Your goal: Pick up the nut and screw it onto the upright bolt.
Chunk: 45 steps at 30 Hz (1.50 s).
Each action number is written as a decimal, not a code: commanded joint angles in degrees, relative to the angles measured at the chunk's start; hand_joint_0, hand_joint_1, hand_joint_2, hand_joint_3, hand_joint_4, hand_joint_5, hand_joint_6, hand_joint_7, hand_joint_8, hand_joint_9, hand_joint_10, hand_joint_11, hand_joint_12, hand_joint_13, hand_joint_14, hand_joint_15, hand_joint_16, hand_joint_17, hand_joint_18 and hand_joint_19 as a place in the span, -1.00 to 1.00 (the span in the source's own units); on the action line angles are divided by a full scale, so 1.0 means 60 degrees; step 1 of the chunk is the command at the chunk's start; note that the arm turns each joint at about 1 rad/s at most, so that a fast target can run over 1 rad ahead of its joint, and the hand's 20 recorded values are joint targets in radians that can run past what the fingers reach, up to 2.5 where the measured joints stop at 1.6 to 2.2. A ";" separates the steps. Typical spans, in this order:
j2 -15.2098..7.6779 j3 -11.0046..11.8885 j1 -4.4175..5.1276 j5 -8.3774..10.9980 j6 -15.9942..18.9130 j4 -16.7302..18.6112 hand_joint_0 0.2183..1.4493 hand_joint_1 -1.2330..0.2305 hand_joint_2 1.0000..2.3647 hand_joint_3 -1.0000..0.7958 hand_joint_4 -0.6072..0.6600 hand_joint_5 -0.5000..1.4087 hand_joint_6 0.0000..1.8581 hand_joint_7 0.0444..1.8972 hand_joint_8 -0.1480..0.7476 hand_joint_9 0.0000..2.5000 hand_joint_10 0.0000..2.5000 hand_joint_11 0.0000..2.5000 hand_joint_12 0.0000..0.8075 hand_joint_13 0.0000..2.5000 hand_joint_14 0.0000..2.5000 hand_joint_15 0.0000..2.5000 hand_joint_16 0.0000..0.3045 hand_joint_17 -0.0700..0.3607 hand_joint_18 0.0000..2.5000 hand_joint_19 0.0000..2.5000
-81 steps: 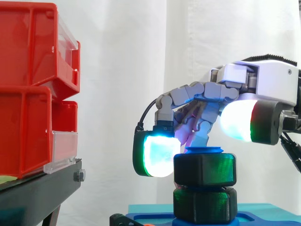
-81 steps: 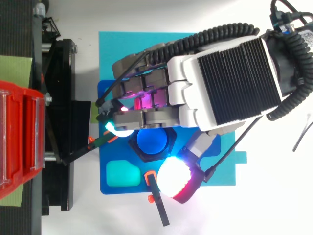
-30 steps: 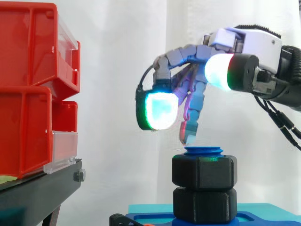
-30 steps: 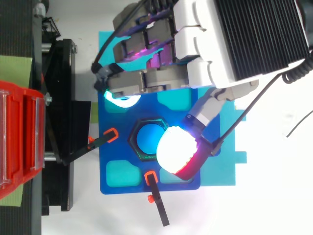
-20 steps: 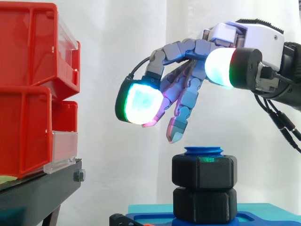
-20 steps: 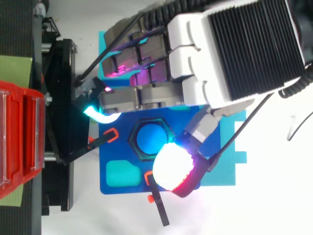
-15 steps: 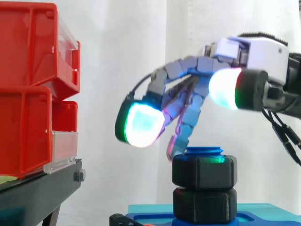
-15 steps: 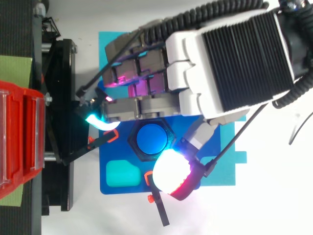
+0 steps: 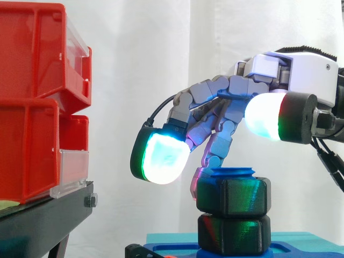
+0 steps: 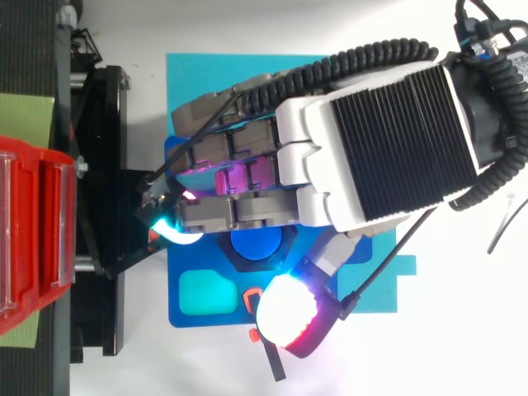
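Nearest the side camera, at right of centre, is the thumb's white-glowing pad (image 9: 263, 117), with a green and red edge. It hangs above and just right of the nut, clear of it. Lower left, the front finger ends in a cyan-green pad (image 9: 159, 158) that floats left of the nut, also apart from it. Behind these, low in the frame, the black hexagonal nut (image 9: 233, 196) sits threaded on the upright blue bolt (image 9: 232, 173), whose top pokes out just above it. A second black hex piece (image 9: 234, 234) sits directly below, resting on the blue fixture plate (image 10: 183, 318) and the teal mat (image 10: 190, 74). The hand (image 9: 301, 70) reaches in from the right edge with fingers loosely bent and spread over the nut, clasping nothing. One magenta-lit fingertip comes down beside the nut's upper left edge; whether it touches is unclear. At far left, red bins (image 9: 32, 97) are stacked on a black stand (image 9: 43, 220). The white curtain (image 9: 140, 54) hangs behind.
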 commanded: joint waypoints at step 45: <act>0.0000 -0.0032 -0.0140 -0.0026 -0.0041 -0.0503 -0.51 0.41 -1.00 -0.44 0.14 -0.42 -0.46 0.44 -0.15 0.05 -1.00 -0.97 -0.53 -0.28 -1.00 -0.99 -0.80 -0.35 -0.49 -0.81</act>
